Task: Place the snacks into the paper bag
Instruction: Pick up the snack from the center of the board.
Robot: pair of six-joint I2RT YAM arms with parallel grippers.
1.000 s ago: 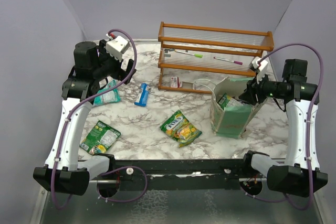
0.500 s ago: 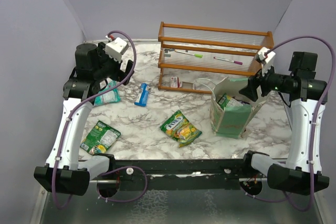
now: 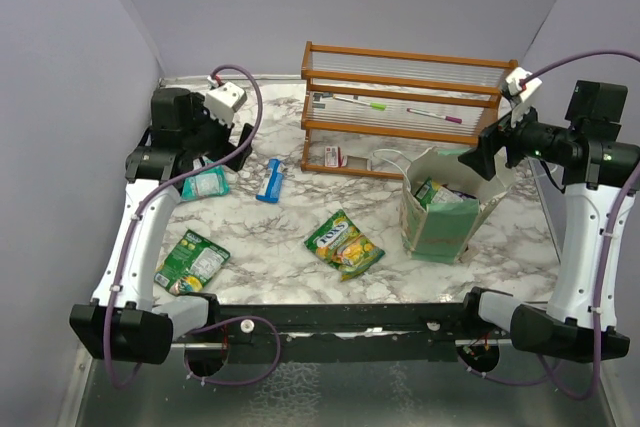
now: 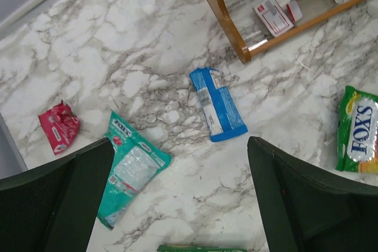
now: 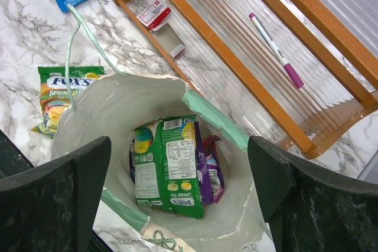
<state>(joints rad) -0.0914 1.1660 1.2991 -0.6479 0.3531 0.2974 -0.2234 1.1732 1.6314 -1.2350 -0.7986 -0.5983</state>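
The pale-green paper bag (image 3: pixel 441 228) stands upright at the right, its cream inside (image 5: pixel 112 104) in the right wrist view. A green-and-yellow packet (image 5: pixel 168 166) and a purple packet (image 5: pixel 208 169) lie in it. My right gripper (image 3: pixel 478 160) hovers open above the bag's mouth (image 5: pixel 177 146), holding nothing. My left gripper (image 3: pixel 232 150) hangs open and empty (image 4: pixel 180 199) over the table's left. Below it lie a teal packet (image 4: pixel 133 169), a blue bar (image 4: pixel 217 103) and a red-pink packet (image 4: pixel 59 127). Two green-and-yellow packets (image 3: pixel 344 244) (image 3: pixel 190 261) lie on the marble.
A brown wooden slatted rack (image 3: pixel 410 107) stands at the back, just behind the bag, with pens (image 5: pixel 274 48) on its shelves and a small red-white carton (image 4: pixel 273 15) on the lowest one. The bag's thin handle (image 5: pixel 74 45) arches toward the rack's corner.
My right gripper has opened wide and risen up and to the right, away from the bag's mouth. The left arm has moved slightly down.
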